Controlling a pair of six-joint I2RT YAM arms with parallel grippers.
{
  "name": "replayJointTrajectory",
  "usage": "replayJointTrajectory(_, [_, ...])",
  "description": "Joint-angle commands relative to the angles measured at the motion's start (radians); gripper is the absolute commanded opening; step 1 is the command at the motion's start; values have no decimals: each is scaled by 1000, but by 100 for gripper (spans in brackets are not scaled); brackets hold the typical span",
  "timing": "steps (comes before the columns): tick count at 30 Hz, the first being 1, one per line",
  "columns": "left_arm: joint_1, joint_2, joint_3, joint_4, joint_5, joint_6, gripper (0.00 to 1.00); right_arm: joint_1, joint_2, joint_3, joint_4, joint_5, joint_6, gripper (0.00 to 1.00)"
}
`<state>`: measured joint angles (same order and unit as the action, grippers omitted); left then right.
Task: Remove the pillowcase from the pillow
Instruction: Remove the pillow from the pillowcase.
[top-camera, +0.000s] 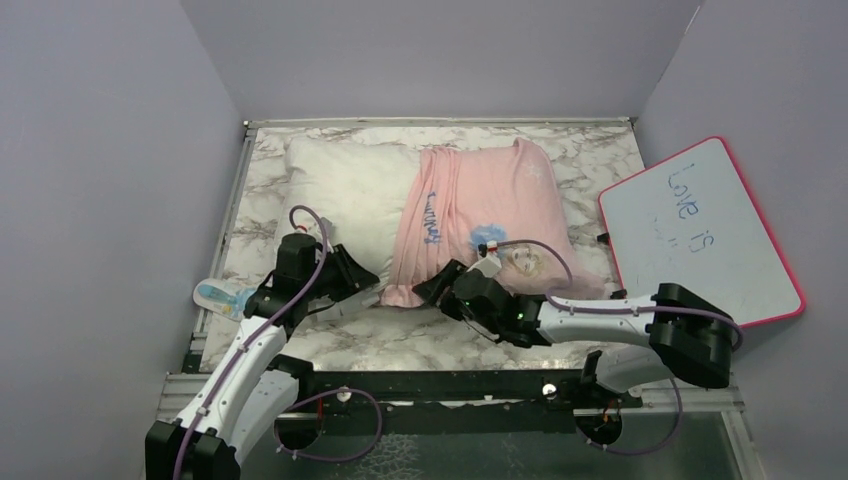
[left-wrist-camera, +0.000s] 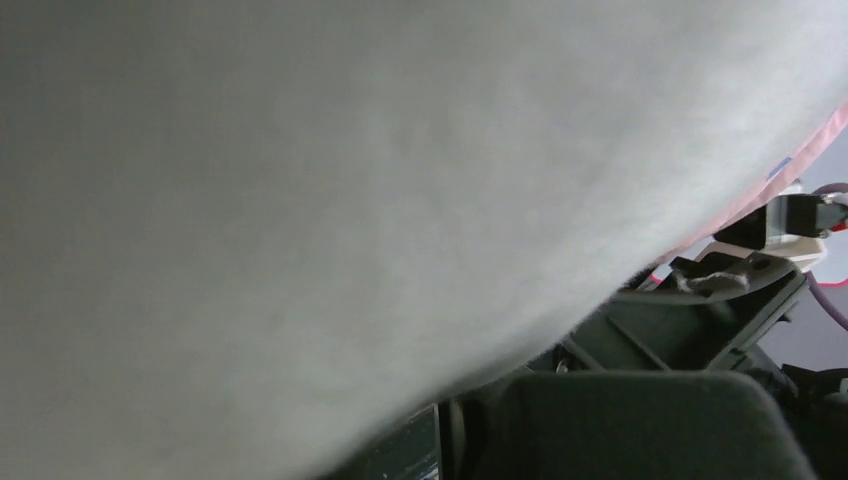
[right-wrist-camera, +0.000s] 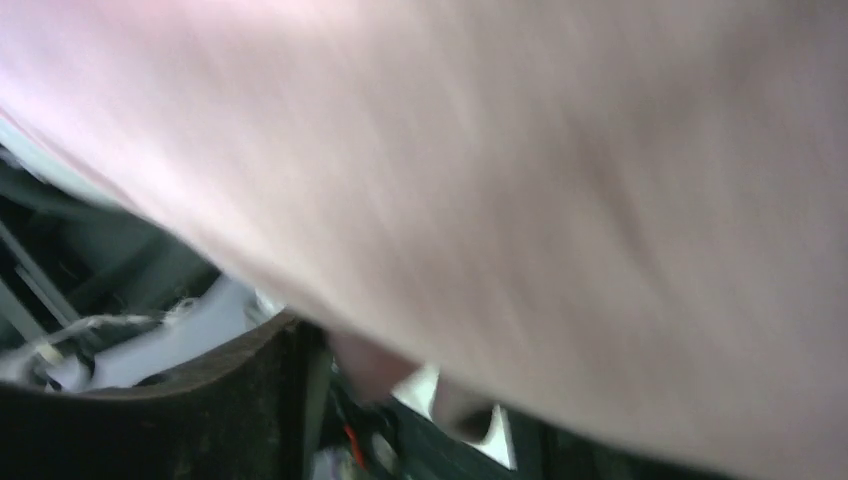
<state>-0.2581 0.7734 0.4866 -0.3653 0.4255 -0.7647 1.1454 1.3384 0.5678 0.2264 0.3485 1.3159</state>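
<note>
The plain white pillow (top-camera: 345, 190) lies across the back of the table, its left half bare. The pale pink pillowcase (top-camera: 495, 205), with cursive writing and a blue print patch, covers its right half, bunched hem toward the middle. My left gripper (top-camera: 358, 280) is at the pillow's front edge by the hem. In the left wrist view the pillow (left-wrist-camera: 300, 200) hides the jaws, with one dark finger (left-wrist-camera: 640, 420) showing. My right gripper (top-camera: 442, 287) is at the pillowcase's front-left corner. In the right wrist view blurred pink pillowcase (right-wrist-camera: 550, 170) hangs between spread fingers (right-wrist-camera: 170, 420).
A pink-framed whiteboard (top-camera: 700, 225) leans at the right wall. A small clear and blue object (top-camera: 222, 297) lies at the table's left edge. Grey walls close in the left, back and right. The marble tabletop (top-camera: 400, 340) shows in front of the pillow.
</note>
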Motion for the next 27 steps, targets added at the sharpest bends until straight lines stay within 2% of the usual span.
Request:
replayJointTrajectory(1, [-9, -13, -46, 101, -11, -45, 25, 1, 77, 162, -5, 283, 40, 48])
replayJointTrajectory(3, [-9, -27, -66, 141, -8, -66, 19, -2, 97, 211, -72, 301, 7, 31])
replayJointTrajectory(5, [-9, -23, -72, 164, -2, -64, 0, -3, 91, 231, -134, 284, -31, 12])
replayJointTrajectory(7, [-9, -14, -66, 167, 6, -40, 0, -3, 65, 219, -135, 241, -96, 5])
replayJointTrajectory(11, [-9, -17, -46, 167, -11, -3, 0, -3, -26, 196, -192, 205, -252, 3])
replayJointTrajectory(17, [-9, -9, -14, 128, -112, 23, 0, -4, -166, 243, -535, 374, -369, 3])
replayJointTrajectory(22, [-9, 9, 6, 90, -194, 43, 0, -12, -263, 201, -602, 367, -477, 2])
replayJointTrajectory(25, [-9, 20, 17, 72, -229, 55, 0, -15, -297, 189, -654, 359, -459, 3])
replayJointTrajectory(27, [-9, 21, 22, 94, -189, 65, 0, -15, -313, 188, -658, 332, -451, 2])
